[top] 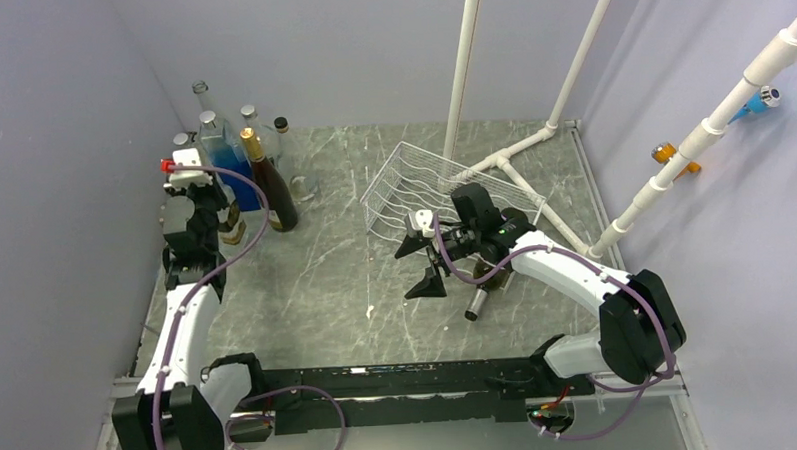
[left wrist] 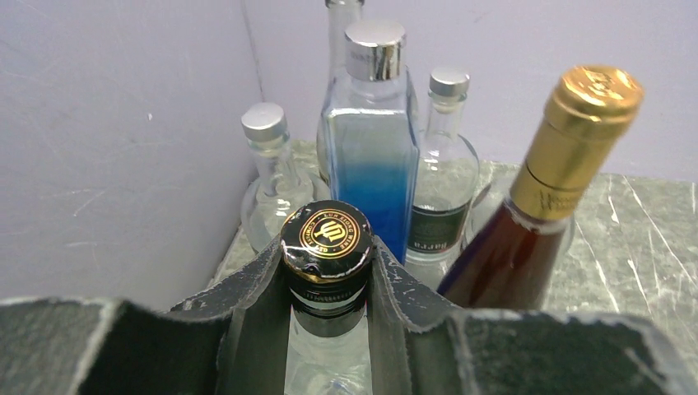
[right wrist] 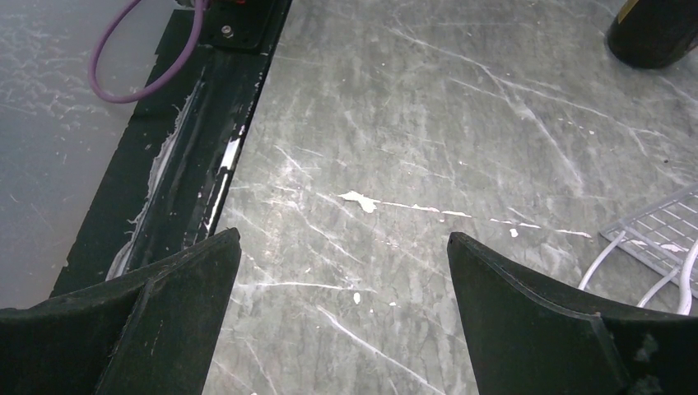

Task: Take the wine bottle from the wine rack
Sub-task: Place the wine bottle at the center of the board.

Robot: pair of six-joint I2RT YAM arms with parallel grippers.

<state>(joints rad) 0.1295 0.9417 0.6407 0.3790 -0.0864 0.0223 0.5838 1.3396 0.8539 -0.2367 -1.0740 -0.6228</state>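
I am reading the left wrist view first. The left gripper (left wrist: 327, 257) is clamping on the neck of a black-capped bottle (left wrist: 327, 233). Gold ring lettering is showing on the cap, too fine for me to read.

Behind it, a clear bottle (left wrist: 440, 189) is carrying a dark label ending in "arra" — the rest is hidden. A square bottle (left wrist: 370, 181) is holding blue liquid. A gold-foiled bottle (left wrist: 535, 222) is holding amber liquid, and the print on its foil is blurring out.

The right gripper (top: 421, 266) is hanging over the table (top: 316, 278) with its fingers wide apart, gripping nothing.

The wine bottle (top: 476, 299) is lying on the wine rack, its neck sticking out past the near edge. Its body is mostly hiding under the right arm — I cannot make out a label.
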